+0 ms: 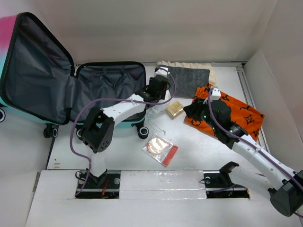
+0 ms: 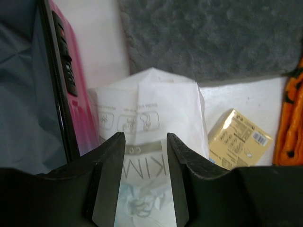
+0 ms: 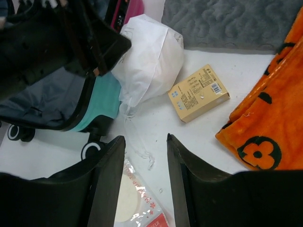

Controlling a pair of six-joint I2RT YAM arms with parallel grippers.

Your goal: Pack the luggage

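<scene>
The left pincer (image 2: 144, 138) is held with its fingers apart, astride the near end of a white bag (image 2: 151, 101); whether the pads already touch the fabric cannot be told. The step in hand is judged to be the taking of this bag for the luggage (image 1: 111, 85), which lies opened at the left of the desk (image 1: 199, 156), its lid propped up and its grey lining bare, with the bag just beside its rim. To be done well, the fingers should be closed on a full fold of the soft fabric, not a loose skin of it. The bag should then be raised clear of the black zipper rim before being carried left and let down into the lined half. The drawstring (image 3: 149, 160) trails over the desk near a wheel (image 3: 90, 150) and could be caught there. The right pincer (image 3: 143, 139) is likewise parted, with nothing held, above the left edge of an orange cloth; it is best kept out of the left arm's path. The print on the bag and the straddling fingers are shown only in the left wrist view. The bag's rounded bulk, its string, the box (image 3: 199, 92) and the orange cloth (image 3: 270, 118) are given by the right wrist view. The luggage's whole lie is seen only from the top, where the bag is almost lost against the desk.
</scene>
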